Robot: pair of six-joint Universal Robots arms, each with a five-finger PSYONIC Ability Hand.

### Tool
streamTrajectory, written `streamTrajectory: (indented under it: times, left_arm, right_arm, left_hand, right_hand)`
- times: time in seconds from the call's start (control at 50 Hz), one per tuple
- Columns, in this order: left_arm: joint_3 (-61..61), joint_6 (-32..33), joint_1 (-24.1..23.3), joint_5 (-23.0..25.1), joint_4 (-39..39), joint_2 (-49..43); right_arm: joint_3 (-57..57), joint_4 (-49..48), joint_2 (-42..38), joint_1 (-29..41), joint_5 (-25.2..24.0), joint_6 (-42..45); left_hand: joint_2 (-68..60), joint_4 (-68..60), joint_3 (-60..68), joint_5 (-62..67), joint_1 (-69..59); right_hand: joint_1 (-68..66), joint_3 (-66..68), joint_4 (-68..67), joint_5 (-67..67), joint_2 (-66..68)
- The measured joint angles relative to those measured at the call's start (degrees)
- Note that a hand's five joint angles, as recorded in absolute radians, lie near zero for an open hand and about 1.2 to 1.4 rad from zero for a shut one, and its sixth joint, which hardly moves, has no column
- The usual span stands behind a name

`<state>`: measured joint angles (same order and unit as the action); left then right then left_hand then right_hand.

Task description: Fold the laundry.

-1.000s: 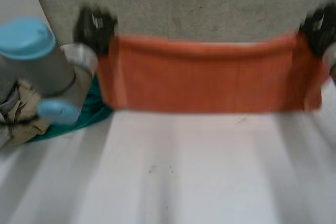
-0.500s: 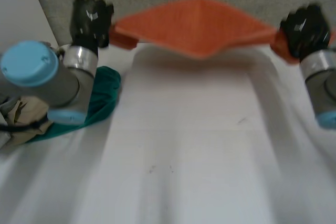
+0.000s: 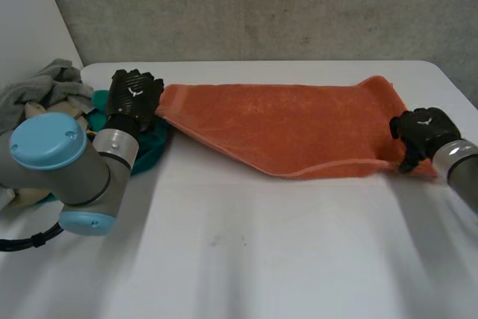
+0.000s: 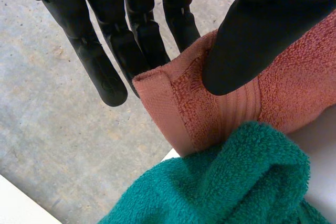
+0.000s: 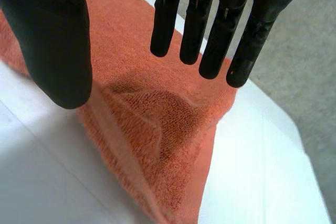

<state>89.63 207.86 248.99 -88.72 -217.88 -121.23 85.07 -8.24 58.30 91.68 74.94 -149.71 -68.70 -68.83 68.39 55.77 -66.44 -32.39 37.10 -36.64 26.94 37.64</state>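
One orange terry towel (image 3: 299, 128), now laid down, no longer aloft: corner pinched in my left hand (image 3: 133, 98), my right hand (image 3: 422, 132) spread open above it; folding can begin.

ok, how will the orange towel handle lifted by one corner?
Likely floppy: the towel lies flat with a folded edge. Probably grippy: terry pile. The left hand pinches one corner; lifted there, the rest would likely drape.
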Motion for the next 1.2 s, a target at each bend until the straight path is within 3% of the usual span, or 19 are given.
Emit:
streamTrajectory:
  times: [0.16, 0.44, 0.74, 1.06, 1.2]
  left_arm:
    - [0.6, -0.1, 0.0, -0.1, 0.1, 0.6]
    - [0.2, 0.0, 0.1, -0.2, 0.6, 0.5]
    - [-2.0, 0.0, 0.1, -0.2, 1.8, 1.8]
    - [-8.3, -0.8, 0.1, -0.3, 7.0, 1.9]
    - [-9.5, -1.0, 0.1, -0.4, 7.0, 1.8]
  right_arm:
    - [-6.4, 8.8, -1.8, -2.7, -4.3, -1.7]
    - [-9.2, 15.8, -4.7, -4.8, -4.6, -0.3]
    - [-1.1, 11.4, -0.6, -8.0, -8.9, 5.0]
    - [-2.6, 5.9, -6.7, -8.4, -9.6, 10.8]
    - [-4.4, 4.3, -8.3, -8.0, -9.4, 10.6]
  left_hand:
    - [0.0, 0.0, 0.0, 0.0, 0.0]
    - [0.0, 0.0, 0.0, 0.0, 0.0]
    - [0.0, 0.0, 0.0, 0.0, 0.0]
    - [0.0, 0.0, 0.0, 0.0, 0.0]
    - [0.0, 0.0, 0.0, 0.0, 0.0]
  right_hand:
    - [1.0, -1.4, 0.8, -1.2, -1.4]
    - [1.0, -1.3, 0.7, -1.0, -1.3]
    - [1.0, -1.4, 0.8, -1.2, -1.4]
    - [0.8, -0.4, 0.1, 0.1, -1.2]
    - [-5.1, 6.6, -7.0, 4.4, 6.2]
